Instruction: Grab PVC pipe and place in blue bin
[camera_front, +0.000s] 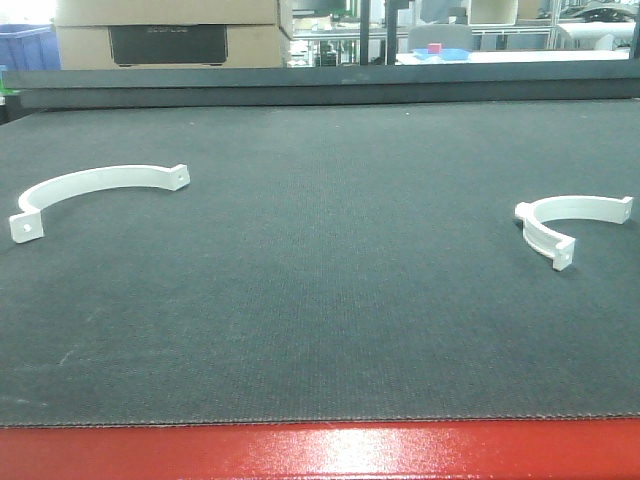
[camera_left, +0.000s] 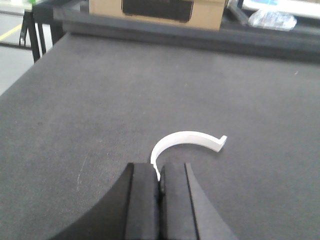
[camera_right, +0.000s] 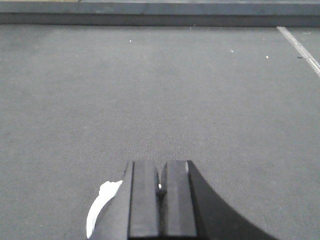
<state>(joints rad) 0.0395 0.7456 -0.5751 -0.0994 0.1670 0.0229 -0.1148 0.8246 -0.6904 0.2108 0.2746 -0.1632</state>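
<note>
Pre-grab: both grippers pinched closed, looks like nothing's held.
One pipe (camera_left: 187, 135) lies right ahead of the left gripper (camera_left: 160, 172), with a second pipe (camera_right: 102, 192) peeking out low on the left of the right gripper (camera_right: 160, 172). Next it probably needs to spread the left jaws and come down over the arc.

The only lettering in view is a faint, pale line of characters on the dark panel (camera_front: 168, 44) set into the front of the cardboard box (camera_front: 80, 45) beyond the far edge of the worktop, seen in the exterior front-facing view; it is too blurred and low in contrast to read. The left wrist view shows the same box (camera_left: 210, 12) and its dark panel (camera_left: 157, 8), with no legible characters there. The right wrist view shows no writing.
</note>
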